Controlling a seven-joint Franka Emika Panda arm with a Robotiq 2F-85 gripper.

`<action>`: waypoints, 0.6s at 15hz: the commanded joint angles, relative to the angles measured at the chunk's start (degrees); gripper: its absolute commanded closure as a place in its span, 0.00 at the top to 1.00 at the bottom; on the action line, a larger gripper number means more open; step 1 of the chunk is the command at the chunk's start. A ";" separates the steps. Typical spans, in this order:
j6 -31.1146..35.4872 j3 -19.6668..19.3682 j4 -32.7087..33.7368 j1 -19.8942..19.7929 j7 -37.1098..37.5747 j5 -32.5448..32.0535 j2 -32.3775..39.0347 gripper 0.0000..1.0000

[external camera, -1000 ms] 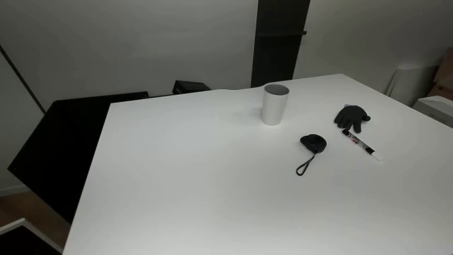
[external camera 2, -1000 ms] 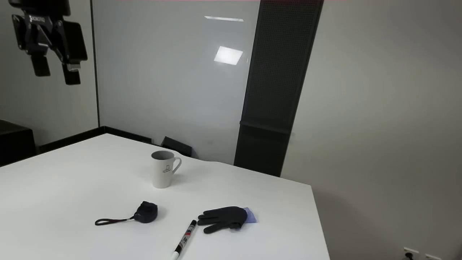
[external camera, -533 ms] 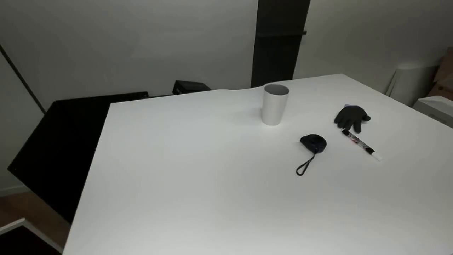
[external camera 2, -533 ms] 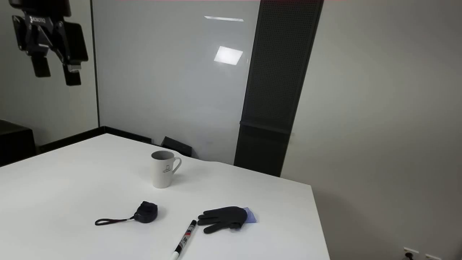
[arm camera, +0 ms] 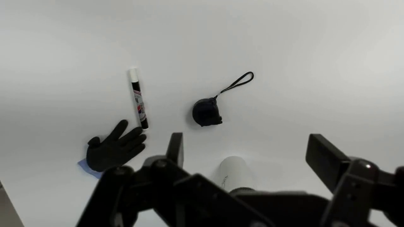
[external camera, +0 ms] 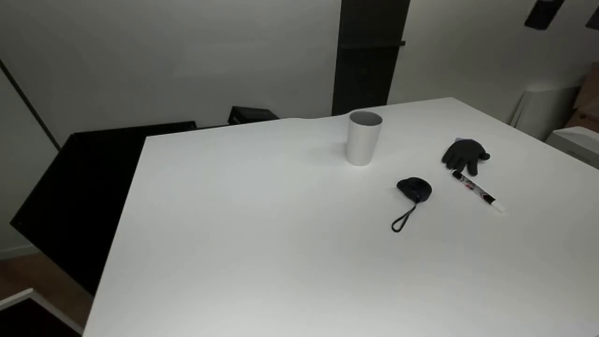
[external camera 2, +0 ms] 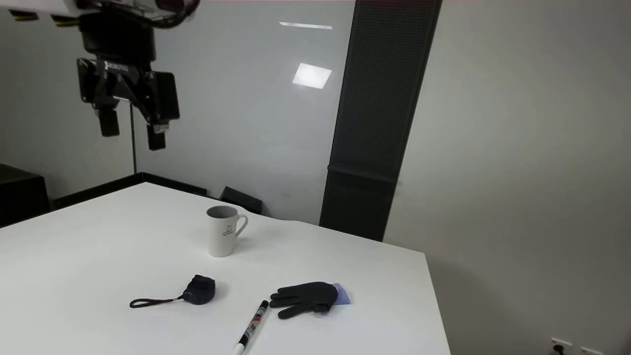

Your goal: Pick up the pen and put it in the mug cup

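Note:
The pen is a white, black and red marker lying on the white table, seen in both exterior views [external camera: 477, 191] [external camera 2: 252, 327] and in the wrist view [arm camera: 139, 99]. The white mug stands upright, seen in both exterior views [external camera: 362, 142] [external camera 2: 220, 236]; its handle and small print show in an exterior view. In the wrist view the mug [arm camera: 234, 171] is partly hidden by the gripper body. My gripper [external camera 2: 133, 132] is open and empty, fingers pointing down, high above the table. It shows in the wrist view [arm camera: 248, 148], and its fingertips show at an exterior view's top right [external camera: 568, 18].
A black tape measure [external camera: 415, 188] with a wrist loop lies between the mug and the pen. A dark glove [external camera 2: 305, 297] with a bluish piece under it lies right at the pen's black end. A wall with a dark panel [external camera 2: 367, 123] stands behind the table.
My gripper has moved right and down in an exterior view, and its fingertips have entered an exterior view at the top right. It stays open. The pen, mug, tape measure and glove have not moved.

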 commanded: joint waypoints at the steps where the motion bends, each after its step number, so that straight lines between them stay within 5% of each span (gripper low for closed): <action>1: 2.61 -3.83 1.33 -1.86 -3.76 -0.29 4.24 1.00; 9: 9.29 -9.42 3.00 -4.94 -12.84 -0.18 13.59 1.00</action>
